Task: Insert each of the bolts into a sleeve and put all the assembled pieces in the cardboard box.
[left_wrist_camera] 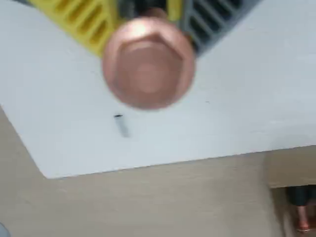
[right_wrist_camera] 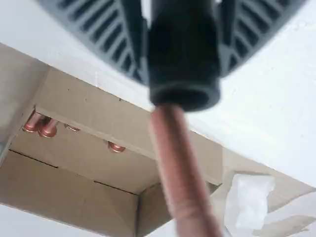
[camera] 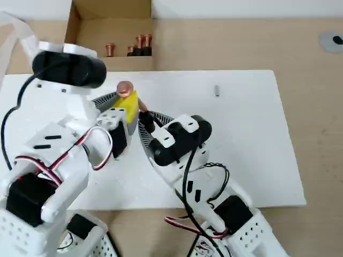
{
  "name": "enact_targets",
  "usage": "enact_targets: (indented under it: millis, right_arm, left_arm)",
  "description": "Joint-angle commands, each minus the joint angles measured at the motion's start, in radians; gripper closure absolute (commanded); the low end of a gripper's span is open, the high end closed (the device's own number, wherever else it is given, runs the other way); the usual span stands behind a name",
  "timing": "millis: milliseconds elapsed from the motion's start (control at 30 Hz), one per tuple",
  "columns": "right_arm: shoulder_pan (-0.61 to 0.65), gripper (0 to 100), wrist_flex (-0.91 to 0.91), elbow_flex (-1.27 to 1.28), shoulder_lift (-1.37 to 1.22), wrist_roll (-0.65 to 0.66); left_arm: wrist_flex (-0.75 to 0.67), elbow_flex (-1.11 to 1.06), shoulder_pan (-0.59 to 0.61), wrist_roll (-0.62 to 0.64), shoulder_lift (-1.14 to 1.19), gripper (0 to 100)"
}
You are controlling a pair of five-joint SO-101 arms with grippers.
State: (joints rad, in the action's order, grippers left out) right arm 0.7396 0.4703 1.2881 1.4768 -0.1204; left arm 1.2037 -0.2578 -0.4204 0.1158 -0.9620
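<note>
My left gripper (camera: 126, 100), with one yellow finger, is shut on a copper bolt (camera: 124, 88) just in front of the cardboard box (camera: 80, 24). The bolt's round head (left_wrist_camera: 148, 61) faces the left wrist camera, below my left gripper (left_wrist_camera: 148, 7). My right gripper (camera: 146, 122) is shut on a black sleeve (camera: 148, 126) right beside it. In the right wrist view the sleeve (right_wrist_camera: 183, 59) sits between the grey fingers (right_wrist_camera: 98, 22), and the tip of the bolt's threaded shaft (right_wrist_camera: 180, 173) is at the rim of the sleeve's mouth. Several assembled pieces (camera: 138, 45) stand inside the box.
Both arms work over a white board (camera: 246, 139) on the tan table. A small grey pin (camera: 216, 90) lies on the board to the right. The open box (right_wrist_camera: 89, 163) is at the board's far edge, and clear plastic (right_wrist_camera: 247, 197) lies near it.
</note>
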Motion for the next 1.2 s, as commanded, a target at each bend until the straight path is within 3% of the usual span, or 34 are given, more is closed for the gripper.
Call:
enact_targets:
  millis: [0,233,500,767,967,1167]
  right_arm:
    - [0.01,98.9,-0.029,-0.004,0.022,0.009]
    - [0.01,98.9,-0.029,-0.004,0.022,0.009]
    - [0.01,98.9,-0.029,-0.004,0.022,0.009]
    - [0.01,98.9,-0.029,-0.004,0.022,0.009]
    - [0.01,98.9,-0.029,-0.005,0.022,0.009]
    - [0.01,98.9,-0.029,-0.007,0.022,0.009]
  left_arm:
    - [0.015,0.081,0.017,-0.009,0.002,99]
    - [0.072,0.114,0.009,-0.006,0.005,99]
    - [0.106,0.114,-0.095,-0.003,0.005,99]
    - [0.106,0.114,-0.094,-0.003,0.005,99]
    - [0.106,0.112,-0.068,0.12,0.005,85]
    - [0.107,0.112,0.012,0.152,0.005,84]
